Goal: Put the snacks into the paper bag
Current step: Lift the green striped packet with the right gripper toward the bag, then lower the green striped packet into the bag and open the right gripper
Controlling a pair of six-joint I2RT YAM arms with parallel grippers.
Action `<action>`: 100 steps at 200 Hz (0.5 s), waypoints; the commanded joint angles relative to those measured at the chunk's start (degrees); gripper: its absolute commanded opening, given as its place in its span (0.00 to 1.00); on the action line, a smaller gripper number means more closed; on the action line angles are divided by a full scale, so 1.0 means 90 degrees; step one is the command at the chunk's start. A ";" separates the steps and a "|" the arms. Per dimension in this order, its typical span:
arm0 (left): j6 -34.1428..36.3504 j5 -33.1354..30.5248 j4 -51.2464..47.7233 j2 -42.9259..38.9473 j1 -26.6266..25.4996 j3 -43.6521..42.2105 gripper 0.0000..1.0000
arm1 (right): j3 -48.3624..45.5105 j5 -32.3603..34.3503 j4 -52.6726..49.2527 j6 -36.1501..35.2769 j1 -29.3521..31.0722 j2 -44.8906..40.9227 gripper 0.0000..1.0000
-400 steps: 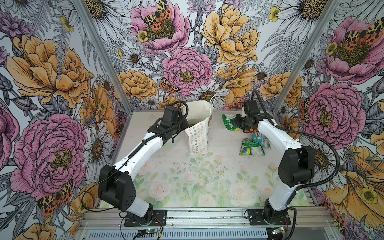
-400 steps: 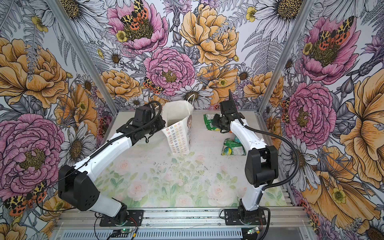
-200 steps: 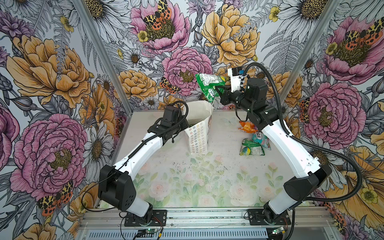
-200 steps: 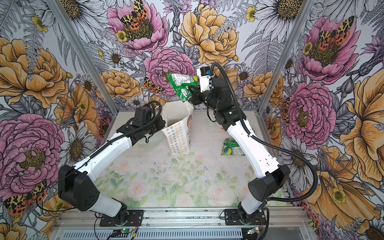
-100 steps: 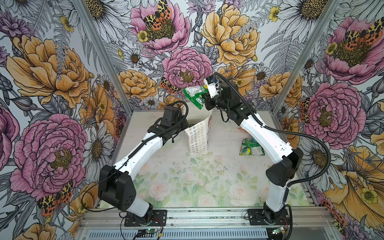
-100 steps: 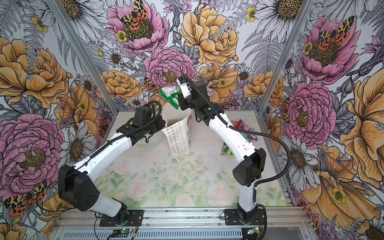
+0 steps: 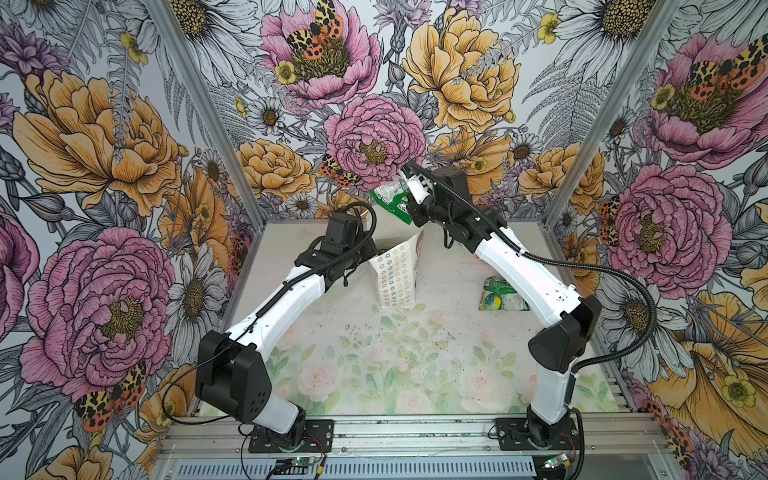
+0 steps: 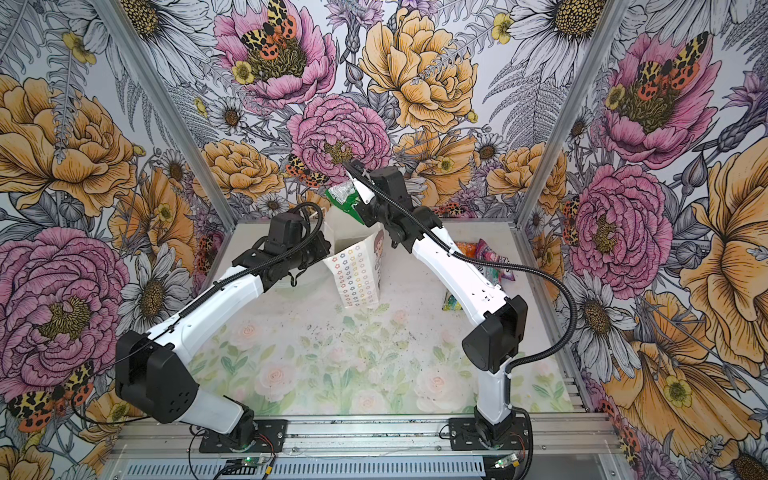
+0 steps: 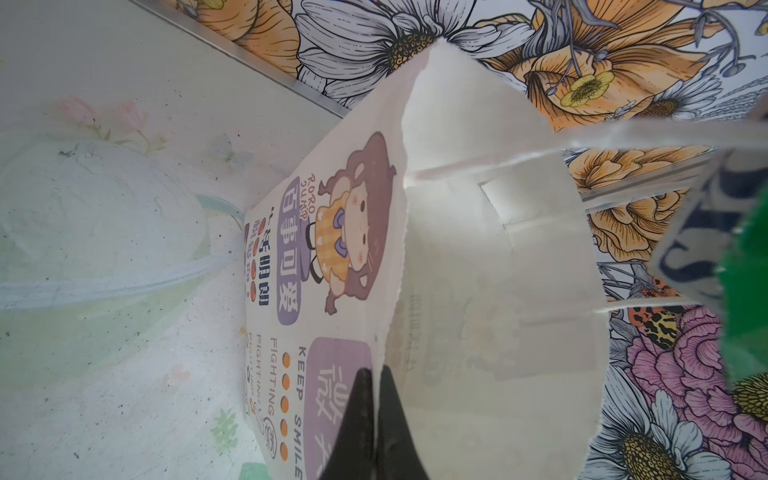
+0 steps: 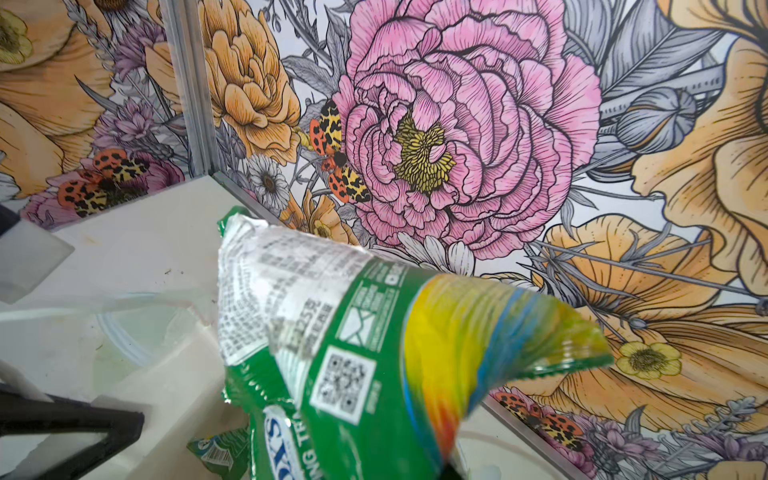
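Note:
The paper bag (image 7: 397,276) (image 8: 359,280) stands upright at the back of the table with its mouth open. My left gripper (image 9: 376,374) is shut on the bag's near rim (image 9: 399,249), one finger inside and one outside. My right gripper (image 7: 409,208) (image 8: 362,212) is shut on a green-and-yellow snack packet (image 7: 388,197) (image 8: 343,198) (image 10: 374,353) that hangs just above the bag's mouth. Its fingers are hidden behind the packet in the right wrist view. Another green packet (image 10: 212,453) lies inside the bag. The held packet's edge (image 9: 744,291) shows in the left wrist view.
More snacks lie at the right of the table: a green-and-yellow packet (image 7: 498,295) (image 8: 451,301), an orange one (image 8: 465,249) and a pink-teal one (image 8: 492,255), partly under my right arm. Flowered walls close in the back and sides.
My right arm has swung left and down from high at the back, carrying the green packet to just over the bag's mouth. The left arm and the bag have stayed still.

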 commanded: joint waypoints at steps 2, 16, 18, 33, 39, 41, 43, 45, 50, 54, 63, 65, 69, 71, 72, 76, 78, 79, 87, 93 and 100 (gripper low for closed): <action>0.0043 0.0031 0.0246 -0.0224 0.0012 -0.0080 0.00 | 0.0216 0.0679 -0.0031 -0.0740 0.0191 0.0213 0.00; 0.0042 0.0041 0.0246 -0.0224 0.0004 -0.0087 0.00 | 0.0181 0.0766 -0.0040 -0.0851 0.0252 0.0237 0.00; 0.0043 0.0041 0.0245 -0.0236 0.0002 -0.0080 0.00 | 0.0175 0.0776 -0.0036 -0.0866 0.0261 0.0243 0.00; 0.0043 0.0026 0.0248 -0.0257 0.0001 -0.0086 0.00 | 0.0159 0.0828 -0.0045 -0.0933 0.0291 0.0292 0.00; 0.0042 0.0029 0.0245 -0.0265 0.0004 -0.0080 0.00 | 0.0144 0.0854 -0.0054 -0.0972 0.0302 0.0305 0.00; 0.0038 0.0016 0.0250 -0.0273 0.0002 -0.0091 0.00 | 0.0136 0.0864 -0.0055 -0.0982 0.0303 0.0307 0.00; 0.0035 0.0015 0.0246 -0.0275 0.0002 -0.0096 0.00 | 0.0134 0.0873 -0.0062 -0.0994 0.0308 0.0312 0.00; 0.0041 0.0005 0.0245 -0.0273 0.0001 -0.0102 0.00 | 0.0132 0.0886 -0.0069 -0.1017 0.0311 0.0316 0.00; 0.0043 0.0001 0.0250 -0.0287 0.0001 -0.0105 0.00 | 0.0131 0.0921 -0.0088 -0.1067 0.0321 0.0317 0.00; 0.0043 0.0002 0.0254 -0.0291 0.0006 -0.0115 0.00 | 0.0124 0.0937 -0.0115 -0.1104 0.0327 0.0321 0.00; 0.0038 0.0001 0.0251 -0.0292 0.0018 -0.0115 0.00 | 0.0114 0.0956 -0.0185 -0.1220 0.0342 0.0334 0.00; 0.0042 0.0002 0.0254 -0.0292 0.0020 -0.0109 0.00 | 0.0119 0.0957 -0.0202 -0.1242 0.0342 0.0331 0.00; 0.0041 0.0000 0.0254 -0.0294 0.0016 -0.0105 0.00 | 0.0119 0.0958 -0.0240 -0.1286 0.0350 0.0327 0.00; 0.0045 -0.0004 0.0249 -0.0295 0.0020 -0.0109 0.00 | 0.0120 0.0951 -0.0260 -0.1310 0.0351 0.0324 0.00; 0.0044 -0.0006 0.0247 -0.0294 0.0020 -0.0110 0.00 | 0.0121 0.0950 -0.0270 -0.1315 0.0352 0.0326 0.00; 0.0048 -0.0006 0.0248 -0.0293 0.0018 -0.0111 0.00 | 0.0118 0.0948 -0.0318 -0.1365 0.0352 0.0319 0.00; 0.0047 -0.0012 0.0250 -0.0300 0.0028 -0.0105 0.00 | 0.0120 0.0948 -0.0343 -0.1385 0.0352 0.0313 0.00; 0.0050 -0.0005 0.0252 -0.0296 0.0029 -0.0103 0.00 | 0.0120 0.0948 -0.0355 -0.1392 0.0352 0.0315 0.00; 0.0052 -0.0007 0.0250 -0.0294 0.0031 -0.0093 0.00 | 0.0118 0.0948 -0.0463 -0.1466 0.0361 0.0302 0.00; 0.0053 -0.0010 0.0252 -0.0294 0.0044 -0.0093 0.00 | 0.0120 0.0934 -0.0550 -0.1516 0.0361 0.0300 0.00; 0.0047 -0.0008 0.0254 -0.0292 0.0041 -0.0100 0.00 | 0.0118 0.0894 -0.0684 -0.1574 0.0361 0.0297 0.00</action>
